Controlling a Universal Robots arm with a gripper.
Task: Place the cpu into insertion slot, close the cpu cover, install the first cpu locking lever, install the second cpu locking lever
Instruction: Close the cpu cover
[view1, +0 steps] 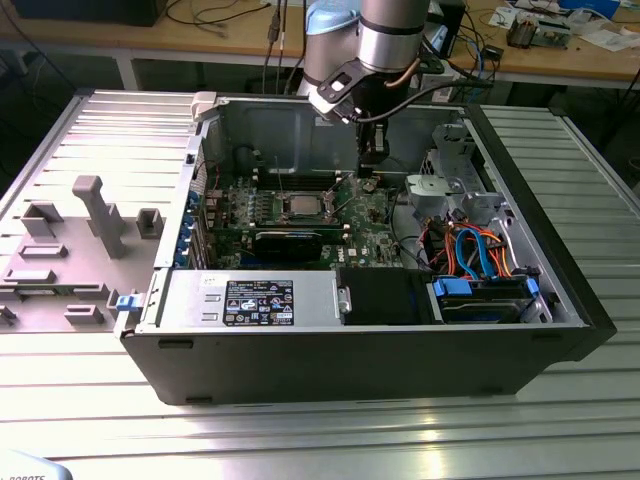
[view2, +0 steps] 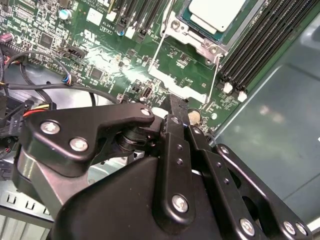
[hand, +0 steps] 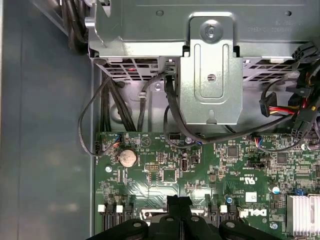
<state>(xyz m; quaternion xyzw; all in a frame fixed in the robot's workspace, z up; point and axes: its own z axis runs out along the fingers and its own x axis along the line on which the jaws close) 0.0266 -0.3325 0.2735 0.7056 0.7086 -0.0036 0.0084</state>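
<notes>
Inside the open black metal computer case (view1: 560, 235), low over the green motherboard (view2: 75, 30), the black gripper (view2: 177, 105) hangs with its jaws pinched together and empty. It probably serves as one slim pushing tip, near the pale-rimmed square insertion slot (view1: 284, 208) holding the small silver-topped cpu (view2: 215, 12).

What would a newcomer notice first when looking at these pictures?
First, the open black case lying on the ribbed metal table, with the arm reaching down into it. Its tool hangs over the green motherboard, at the exterior view's right of the silver cpu. Orange and blue cables stand out further to that view's right.
</notes>
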